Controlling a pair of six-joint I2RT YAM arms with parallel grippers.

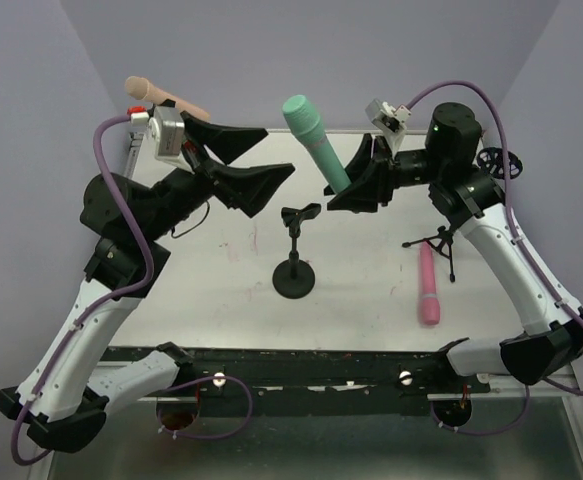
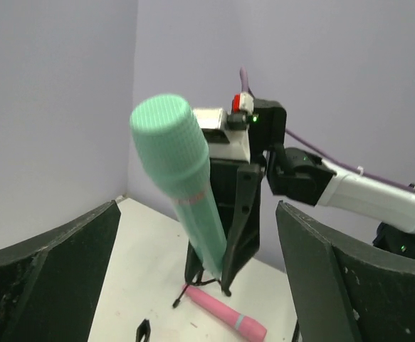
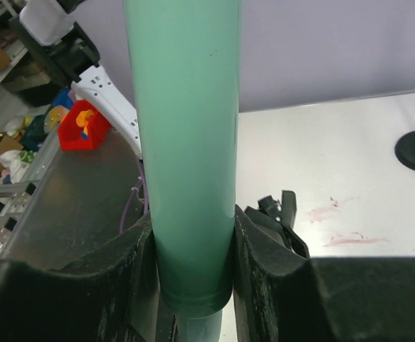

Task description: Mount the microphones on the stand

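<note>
My right gripper (image 1: 341, 186) is shut on the lower body of the mint-teal microphone (image 1: 315, 143), holding it tilted in the air, head up and to the left. In the right wrist view its body (image 3: 186, 142) fills the gap between both pads. My left gripper (image 1: 259, 162) stands open just left of it, nothing between its fingers (image 2: 50, 278). The round-base stand (image 1: 295, 274) with its clip (image 1: 301, 214) stands below, mid-table. A pink microphone (image 1: 428, 286) lies flat at the right. A peach-tan microphone (image 1: 166, 97) shows behind my left wrist.
A small black tripod stand (image 1: 439, 243) stands next to the pink microphone. A black wheel-shaped part (image 1: 498, 160) sits at the far right edge. Purple walls close the back and sides. A shelf with boxes and toys (image 3: 22, 128) lies beyond the table.
</note>
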